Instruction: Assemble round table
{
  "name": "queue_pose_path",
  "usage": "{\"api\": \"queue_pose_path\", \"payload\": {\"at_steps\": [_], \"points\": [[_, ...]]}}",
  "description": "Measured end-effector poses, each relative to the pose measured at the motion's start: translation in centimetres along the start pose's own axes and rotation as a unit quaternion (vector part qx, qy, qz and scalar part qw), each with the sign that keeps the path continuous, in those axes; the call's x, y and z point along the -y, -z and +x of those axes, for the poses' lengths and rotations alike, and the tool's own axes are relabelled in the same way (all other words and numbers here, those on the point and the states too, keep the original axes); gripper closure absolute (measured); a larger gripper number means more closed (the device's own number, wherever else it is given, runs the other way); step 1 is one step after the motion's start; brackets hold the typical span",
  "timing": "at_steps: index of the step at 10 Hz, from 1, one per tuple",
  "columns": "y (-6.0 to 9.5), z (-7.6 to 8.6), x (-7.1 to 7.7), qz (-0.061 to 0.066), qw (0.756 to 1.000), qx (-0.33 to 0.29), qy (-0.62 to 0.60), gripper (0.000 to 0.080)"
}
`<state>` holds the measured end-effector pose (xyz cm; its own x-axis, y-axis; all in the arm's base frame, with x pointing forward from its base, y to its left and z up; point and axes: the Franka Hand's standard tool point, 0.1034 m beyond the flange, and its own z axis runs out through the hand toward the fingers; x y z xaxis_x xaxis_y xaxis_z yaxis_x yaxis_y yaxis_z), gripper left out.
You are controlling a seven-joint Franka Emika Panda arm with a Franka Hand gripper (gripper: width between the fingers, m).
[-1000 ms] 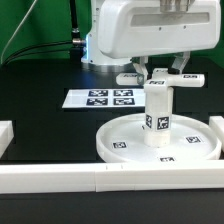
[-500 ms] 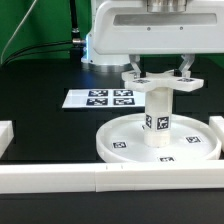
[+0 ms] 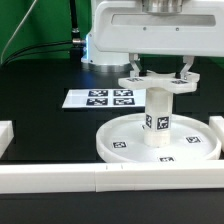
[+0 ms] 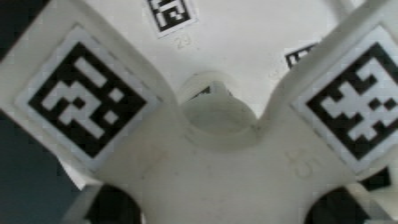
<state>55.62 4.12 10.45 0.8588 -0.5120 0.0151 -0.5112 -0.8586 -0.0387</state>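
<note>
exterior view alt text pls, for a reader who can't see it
A robot gripper holds a white cross-shaped piece on top of a short upright post that stands in the middle of a large round disc on a black table. A flat marker board lies behind, toward the exterior view's left, and white rails run along the front.

— What is the disc (image 3: 130, 128) made of?
— Smooth white plastic, slightly glossy; the post (image 3: 158, 105) and cross piece (image 3: 160, 82) look the same.
— And the table (image 3: 40, 105)?
— Matt black. The tags (image 4: 89, 95) look matt, printed black and white.
</note>
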Motion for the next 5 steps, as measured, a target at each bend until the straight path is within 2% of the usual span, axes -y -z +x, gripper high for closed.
{"api": "queue_pose_path", "payload": {"at_steps": [3,5], "points": [[-0.05,0.01,-0.05,0.014,0.988,0.01,-0.153,0.0357],[-0.09,0.04,-0.09,0.021,0.962,0.018,-0.273,0.0356]]}}
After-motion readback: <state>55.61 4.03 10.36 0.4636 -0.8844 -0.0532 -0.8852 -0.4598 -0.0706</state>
